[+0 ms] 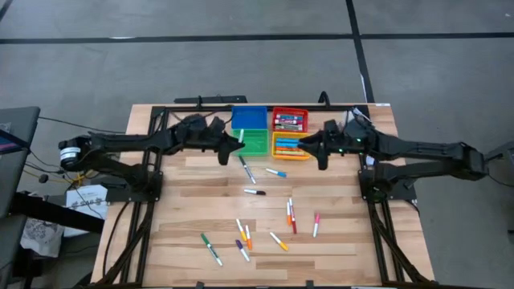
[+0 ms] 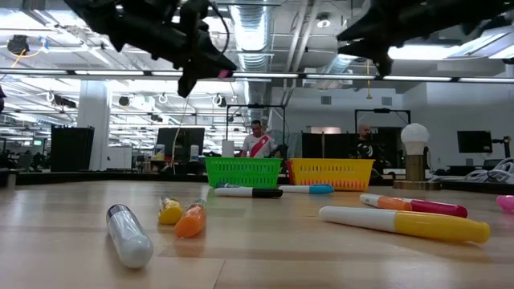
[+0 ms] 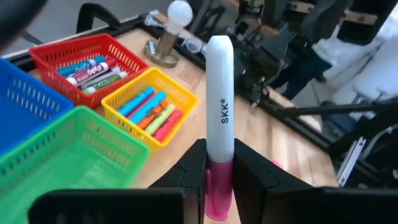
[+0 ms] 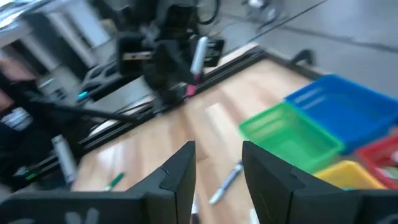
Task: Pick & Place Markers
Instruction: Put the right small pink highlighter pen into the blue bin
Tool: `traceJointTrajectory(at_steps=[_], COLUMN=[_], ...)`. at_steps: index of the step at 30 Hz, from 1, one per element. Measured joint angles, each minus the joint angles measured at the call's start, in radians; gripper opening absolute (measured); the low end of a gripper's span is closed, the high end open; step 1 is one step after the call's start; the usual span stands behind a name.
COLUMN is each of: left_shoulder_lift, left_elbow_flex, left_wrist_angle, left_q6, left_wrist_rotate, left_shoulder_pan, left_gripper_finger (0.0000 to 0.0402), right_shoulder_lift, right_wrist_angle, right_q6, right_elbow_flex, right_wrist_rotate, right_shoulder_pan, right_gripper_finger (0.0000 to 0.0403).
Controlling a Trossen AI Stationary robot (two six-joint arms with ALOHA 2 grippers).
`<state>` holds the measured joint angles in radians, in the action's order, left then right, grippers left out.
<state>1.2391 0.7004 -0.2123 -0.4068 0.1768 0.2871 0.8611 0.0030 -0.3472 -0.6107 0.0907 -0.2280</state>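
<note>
My left gripper (image 1: 235, 143) hangs beside the green bin (image 1: 254, 142), shut on a marker (image 3: 219, 93) with a white barrel and a pink end. The same gripper and marker (image 4: 198, 53) show far off in the right wrist view. My right gripper (image 1: 308, 148) hovers at the yellow bin (image 1: 289, 147). Its fingers (image 4: 217, 171) are open with nothing between them. Several loose markers (image 1: 254, 192) lie flat on the wooden table (image 1: 345, 241). More markers fill the red bin (image 3: 93, 68) and the yellow bin (image 3: 152, 109). My left gripper pinches the marker's pink end (image 3: 217, 183) between its two fingers. The white barrel sticks out past the fingertips. The marker is lifted clear of the table and of the bins.
Blue (image 1: 249, 118), green, red (image 1: 289, 120) and yellow bins stand in a square block at the table's far edge. A white-bulbed lamp (image 3: 177, 18) stands beyond the red bin. People (image 2: 259, 144) stand in the room behind. The scattered markers lie mid-table and near the front.
</note>
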Motion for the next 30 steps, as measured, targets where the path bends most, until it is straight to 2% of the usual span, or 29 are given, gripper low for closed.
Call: traceJointTrajectory(at_steps=[3, 8, 14, 19, 23, 30], left_shoulder_lift=[0.059, 0.170, 0.303, 0.400, 0.467, 0.574], left_elbow_flex=[0.065, 0.183, 0.325, 0.394, 0.436, 0.488], left_wrist_angle=[0.047, 0.121, 0.251, 0.272, 0.289, 0.302], left_q6=[0.052, 0.154, 0.334, 0.452, 0.481, 0.473], left_wrist_rotate=[0.028, 0.072, 0.073, 0.071, 0.074, 0.154], left_shoulder_pan=[0.029, 0.082, 0.161, 0.229, 0.286, 0.362], left_gripper_finger=[0.0049, 0.0049, 0.0049, 0.0049, 0.0049, 0.0049], right_shoulder_lift=[-0.078, -0.169, -0.210, -0.209, -0.206, -0.206], right_wrist_angle=[-0.001, -0.007, -0.012, -0.037, -0.045, -0.042], right_q6=[0.000, 0.000, -0.002, -0.026, -0.027, -0.028], right_elbow_flex=[0.047, 0.093, 0.124, 0.129, 0.129, 0.129], right_wrist_rotate=[-0.063, -0.072, -0.072, -0.073, -0.073, -0.073], right_shoulder_pan=[0.022, 0.052, 0.066, 0.071, 0.071, 0.069], right_gripper_finger=[0.0120, 0.0120, 0.0120, 0.0120, 0.0120, 0.0120])
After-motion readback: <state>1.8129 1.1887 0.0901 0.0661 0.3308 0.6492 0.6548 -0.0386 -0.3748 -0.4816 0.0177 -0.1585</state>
